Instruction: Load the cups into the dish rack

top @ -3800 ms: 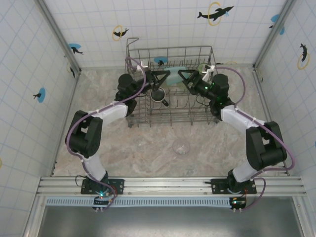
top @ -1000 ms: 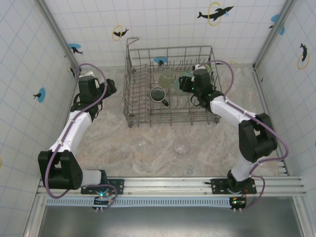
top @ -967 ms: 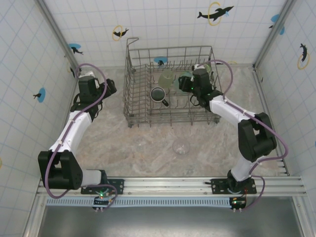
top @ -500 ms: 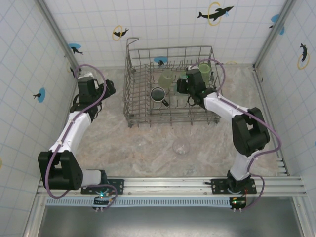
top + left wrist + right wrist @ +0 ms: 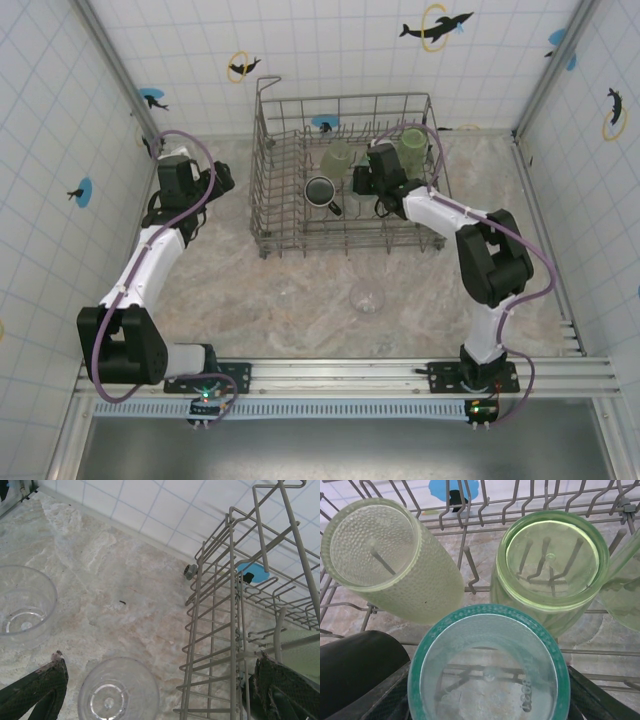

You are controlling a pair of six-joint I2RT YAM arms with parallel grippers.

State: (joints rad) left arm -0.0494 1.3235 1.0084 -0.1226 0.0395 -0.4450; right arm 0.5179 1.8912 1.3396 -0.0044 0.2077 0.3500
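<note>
Right claw [image 5: 487, 702] seems to clasp the teal cup [image 5: 487, 665] low inside the dish rack [image 5: 345, 235], beside green cups [image 5: 550, 565]. Left claw [image 5: 157, 690], spread wide, hangs over clear cups [image 5: 117, 695] standing on the worktop [image 5: 125, 580] just outside the rack's left wall.

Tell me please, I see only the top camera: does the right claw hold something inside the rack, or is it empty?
Observer: It holds something. The right wrist camera shows the right claw with a finger against each side of a teal cup.
Operator: Which cups are close to it?
Observer: Beyond it, side by side, are a dotted pale green cup and a smooth green cup.
Operator: And what is under the other arm?
Observer: The left wrist camera shows two cups on the table, outside the rack. One clear cup is below the open left claw, and a second clear cup is beside it.
</note>
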